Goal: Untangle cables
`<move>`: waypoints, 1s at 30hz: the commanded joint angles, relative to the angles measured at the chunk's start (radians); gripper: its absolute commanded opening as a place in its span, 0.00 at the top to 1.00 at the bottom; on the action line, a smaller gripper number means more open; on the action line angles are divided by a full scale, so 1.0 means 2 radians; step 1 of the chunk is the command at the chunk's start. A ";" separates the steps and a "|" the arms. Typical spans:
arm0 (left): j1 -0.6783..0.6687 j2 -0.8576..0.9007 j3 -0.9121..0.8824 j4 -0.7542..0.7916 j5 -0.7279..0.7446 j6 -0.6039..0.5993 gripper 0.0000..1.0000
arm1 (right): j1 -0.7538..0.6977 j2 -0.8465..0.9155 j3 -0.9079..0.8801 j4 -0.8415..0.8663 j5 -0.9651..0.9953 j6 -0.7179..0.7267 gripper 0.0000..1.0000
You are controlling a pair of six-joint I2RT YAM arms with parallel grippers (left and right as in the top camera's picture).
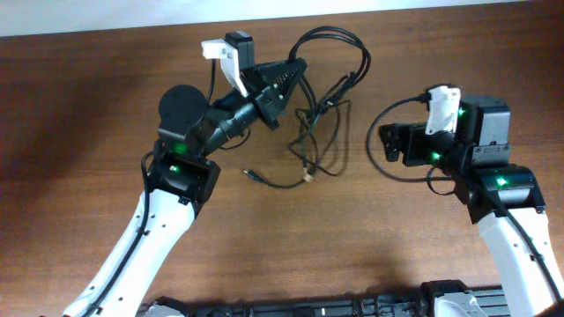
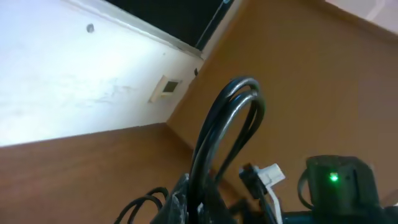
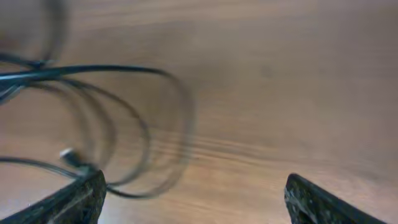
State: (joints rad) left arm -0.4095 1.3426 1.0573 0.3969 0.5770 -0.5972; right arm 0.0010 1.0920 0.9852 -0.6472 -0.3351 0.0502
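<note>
While the left gripper (image 1: 300, 65) pinches shut on a loop of the cables (image 1: 328, 104), whose tangle lies at nine o'clock from the right gripper (image 3: 193, 199), that gripper, wide open and empty, should probably seize one loose strand and draw it gently toward three o'clock.

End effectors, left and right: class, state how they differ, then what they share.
The left end effector is shut on the thin black cables; the right end effector is open and empty. The left reaches into the cable loops; the right sits beside them. Both hang over the brown wooden table.
</note>
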 commanded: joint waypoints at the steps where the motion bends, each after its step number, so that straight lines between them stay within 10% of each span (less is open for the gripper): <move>1: -0.013 -0.008 0.006 0.003 0.032 -0.082 1.00 | 0.003 -0.001 0.003 0.018 -0.101 -0.048 0.09; 14: -0.054 -0.008 0.006 -0.012 0.121 -0.325 1.00 | 0.003 0.013 0.003 0.065 -0.152 -0.048 0.09; 23: -0.039 -0.008 0.006 0.036 0.126 -0.286 1.00 | 0.003 0.030 0.003 0.091 -0.220 -0.021 0.06; 30: -0.039 -0.008 0.006 0.165 0.174 -0.380 1.00 | 0.003 0.041 0.003 0.179 -0.225 -0.021 0.06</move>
State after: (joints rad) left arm -0.4885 1.3464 1.0527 0.6754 0.8669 -1.2915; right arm 0.0010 1.1534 0.9840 -0.3092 -0.7845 0.0036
